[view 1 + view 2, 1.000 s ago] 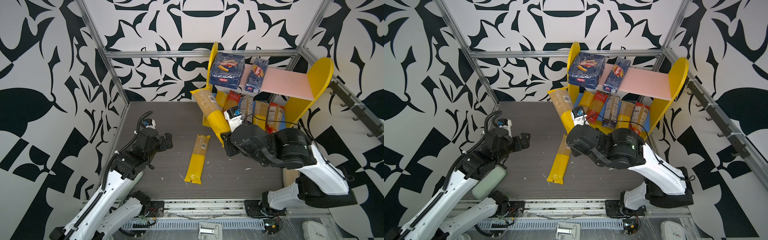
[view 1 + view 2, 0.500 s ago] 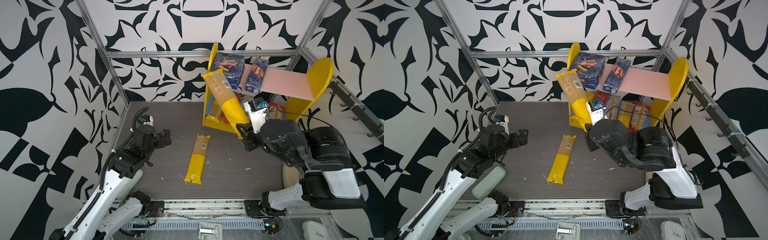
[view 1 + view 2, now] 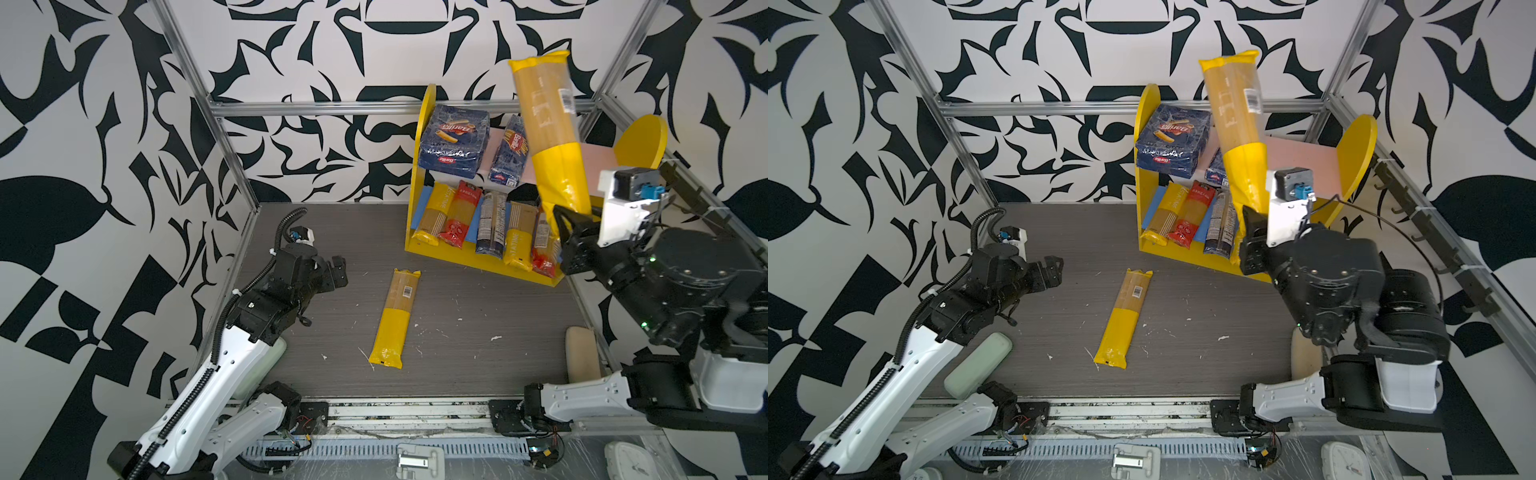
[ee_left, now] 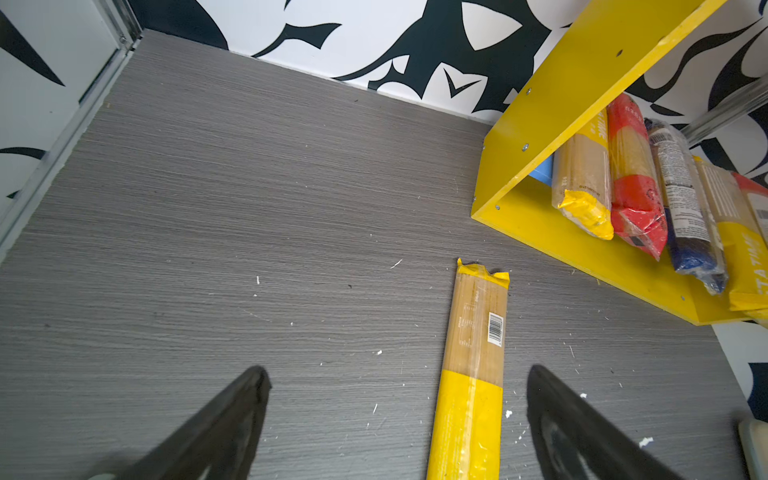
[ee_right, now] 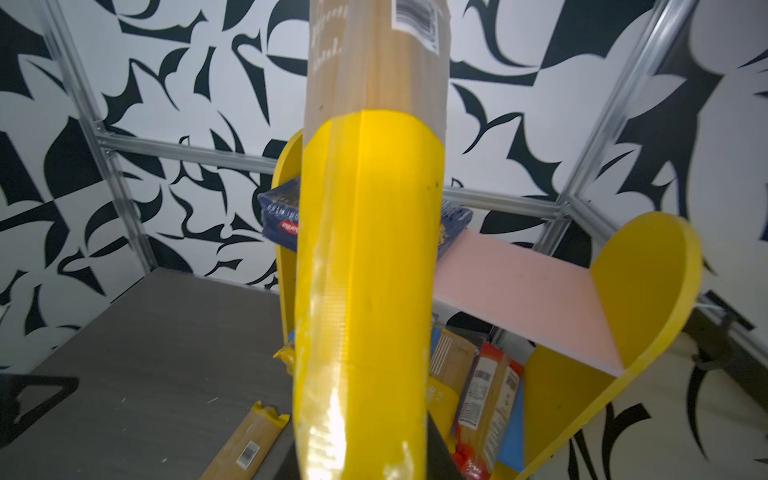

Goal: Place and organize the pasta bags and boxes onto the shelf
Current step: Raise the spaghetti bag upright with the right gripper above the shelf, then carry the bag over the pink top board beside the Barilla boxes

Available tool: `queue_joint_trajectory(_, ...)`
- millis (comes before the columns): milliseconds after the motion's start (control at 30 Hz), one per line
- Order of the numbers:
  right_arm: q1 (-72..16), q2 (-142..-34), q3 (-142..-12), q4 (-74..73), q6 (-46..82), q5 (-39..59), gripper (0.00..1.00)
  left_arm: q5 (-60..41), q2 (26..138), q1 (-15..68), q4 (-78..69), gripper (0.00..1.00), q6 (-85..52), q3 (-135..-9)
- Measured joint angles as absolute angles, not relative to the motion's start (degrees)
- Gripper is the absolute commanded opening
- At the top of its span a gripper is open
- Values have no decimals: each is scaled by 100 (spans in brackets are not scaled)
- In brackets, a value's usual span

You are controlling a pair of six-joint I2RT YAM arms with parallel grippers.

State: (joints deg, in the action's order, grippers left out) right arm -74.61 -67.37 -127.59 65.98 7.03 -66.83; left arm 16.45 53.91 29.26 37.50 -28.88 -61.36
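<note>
My right gripper (image 3: 575,218) (image 3: 1250,226) (image 5: 365,457) is shut on the yellow end of a spaghetti bag (image 3: 548,124) (image 3: 1235,120) (image 5: 370,257). It holds the bag nearly upright in front of the shelf (image 3: 424,137) (image 3: 1144,137) (image 5: 648,291). On the pink board lie both pasta boxes, the wide one (image 3: 453,141) (image 3: 1171,141) and the narrow one (image 3: 509,153). Several bags (image 3: 490,220) (image 4: 636,178) lean on the lower tier. A yellow-ended bag (image 3: 395,320) (image 3: 1125,320) (image 4: 473,374) lies on the floor, below and beyond my open left gripper (image 3: 336,274) (image 3: 1052,270) (image 4: 397,370) and untouched.
Patterned walls and a metal frame rail (image 3: 311,109) close the back and sides. A pale green pad (image 3: 978,365) lies by the left arm and a beige pad (image 3: 582,357) by the right arm's base. Pasta crumbs dot the grey floor (image 3: 332,232).
The right gripper has carried its bag up and to the right, from the shelf's left front to the pink board's front. The left arm has hardly moved.
</note>
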Motion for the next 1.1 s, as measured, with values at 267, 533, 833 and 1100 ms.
queue_joint_trajectory(267, -7461, -6576, -12737, 5465, -333, -7491, 0, 1514, 5498, 2923, 3647, 99, -2891, -6149)
queue_joint_trajectory(533, -7461, -6624, -12698, 5063, -607, -7830, 0, 1372, 5658, 2921, 3557, 99, -2893, -6171)
queue_joint_trajectory(833, -7461, -7054, -12700, 4724, -799, -7850, 0, 1304, 5658, 2921, 3533, 99, -2893, -6171)
queue_joint_trajectory(1100, -7461, -7555, -12709, 4112, -1258, -7804, 0, 1245, 5653, 2871, 3531, 99, -2888, -6171)
